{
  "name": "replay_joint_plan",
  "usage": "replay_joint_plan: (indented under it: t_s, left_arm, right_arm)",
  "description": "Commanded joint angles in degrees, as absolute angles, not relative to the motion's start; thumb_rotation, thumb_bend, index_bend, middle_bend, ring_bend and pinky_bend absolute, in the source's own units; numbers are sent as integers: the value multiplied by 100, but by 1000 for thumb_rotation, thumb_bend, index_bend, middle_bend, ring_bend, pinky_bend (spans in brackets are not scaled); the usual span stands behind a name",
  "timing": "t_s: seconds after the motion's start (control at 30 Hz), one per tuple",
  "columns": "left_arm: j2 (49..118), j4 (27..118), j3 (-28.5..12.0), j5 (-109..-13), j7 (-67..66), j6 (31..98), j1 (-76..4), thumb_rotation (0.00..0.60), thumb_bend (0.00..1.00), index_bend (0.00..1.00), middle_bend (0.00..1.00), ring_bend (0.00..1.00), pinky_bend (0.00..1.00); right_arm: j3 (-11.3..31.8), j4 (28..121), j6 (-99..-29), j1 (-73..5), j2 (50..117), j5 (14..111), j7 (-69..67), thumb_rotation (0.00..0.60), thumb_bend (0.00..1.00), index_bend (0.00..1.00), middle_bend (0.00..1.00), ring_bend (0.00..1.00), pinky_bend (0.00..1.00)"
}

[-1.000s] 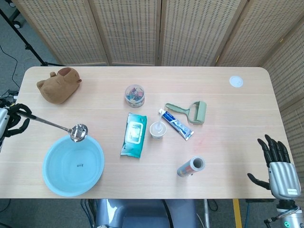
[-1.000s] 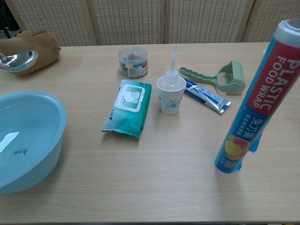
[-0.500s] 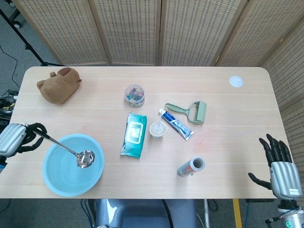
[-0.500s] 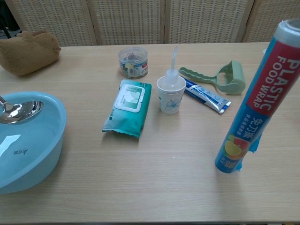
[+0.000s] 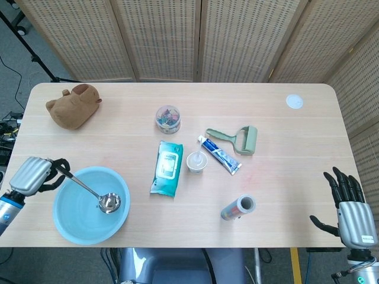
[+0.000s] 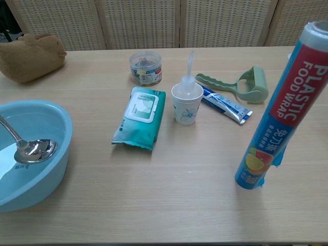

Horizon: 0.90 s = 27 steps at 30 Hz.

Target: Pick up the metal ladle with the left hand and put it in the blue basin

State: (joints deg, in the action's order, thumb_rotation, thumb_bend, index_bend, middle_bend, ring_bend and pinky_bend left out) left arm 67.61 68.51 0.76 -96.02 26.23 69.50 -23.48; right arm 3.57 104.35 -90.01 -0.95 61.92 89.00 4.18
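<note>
Half-hidden left hand [image 5: 32, 175], seemingly gripping ladle [image 5: 109, 202]

Woven screen [image 5: 195, 35] behind wooden table [image 5: 284, 148]

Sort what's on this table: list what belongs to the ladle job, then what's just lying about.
Job: metal ladle, blue basin, left hand gripping the ladle's handle.

Lying about: plush toy, clip jar, wet wipes, paper cup, toothpaste, lint roller, food wrap, right hand.
</note>
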Motion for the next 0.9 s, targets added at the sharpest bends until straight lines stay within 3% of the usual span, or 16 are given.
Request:
replay_joint_plan:
  t_s: [0.03,0.43,0.9]
  left_arm:
    - [6852,6835,160,-9579,2548,6800,-2405,600,635,927,1000,960,977]
    - [7048,6727,244,-9395,2393,6473,-2542,600,635,927,1000,959,977]
    - [7146,6484,77,-9348,2570,7183,-2421,600,635,927,1000,959,977]
  right_arm:
    - [354,10442,-9003,-93,6188,8909,411,600,0,50,0,0,0]
    - [364,10455,-9000,-88,6168,8892,392,600,0,50,0,0,0]
    - [373,10469,-9015,-79,6154,8892,381,600,0,50,0,0,0]
